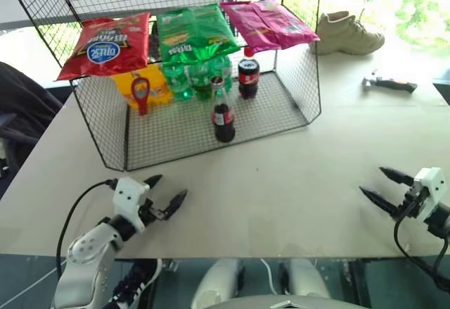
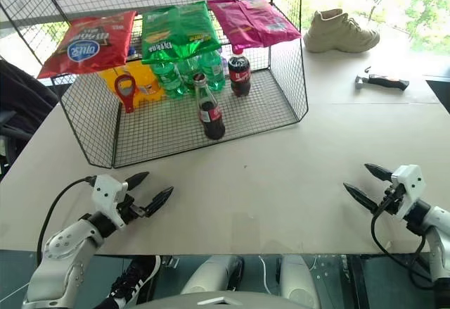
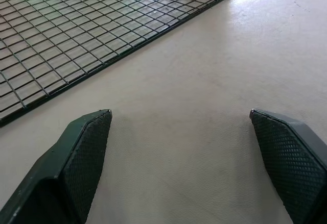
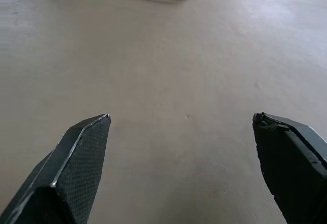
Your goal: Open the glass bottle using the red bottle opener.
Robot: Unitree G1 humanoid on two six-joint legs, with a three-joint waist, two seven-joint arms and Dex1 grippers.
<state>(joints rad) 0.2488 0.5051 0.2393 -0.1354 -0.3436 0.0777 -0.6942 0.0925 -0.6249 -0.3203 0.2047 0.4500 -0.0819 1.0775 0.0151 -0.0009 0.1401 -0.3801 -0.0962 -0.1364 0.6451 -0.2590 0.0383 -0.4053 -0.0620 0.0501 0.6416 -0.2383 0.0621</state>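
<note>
Snack bags (image 1: 193, 33) overhang glass bottle (image 1: 222, 115) in wire rack (image 1: 295, 91); left gripper (image 1: 169, 191), right gripper (image 1: 378, 186) spread wide, empty.

Capped glass bottle (image 1: 223, 117) of dark cola stands upright on the wire rack floor; red bottle opener (image 1: 141, 95) hangs nearby.

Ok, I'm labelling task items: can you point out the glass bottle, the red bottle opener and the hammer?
glass bottle (image 1: 223, 120): left eye view, on its red label band.
red bottle opener (image 1: 140, 89): left eye view, on its ring-shaped head.
hammer (image 2: 385, 81): right eye view, on its handle.
</note>
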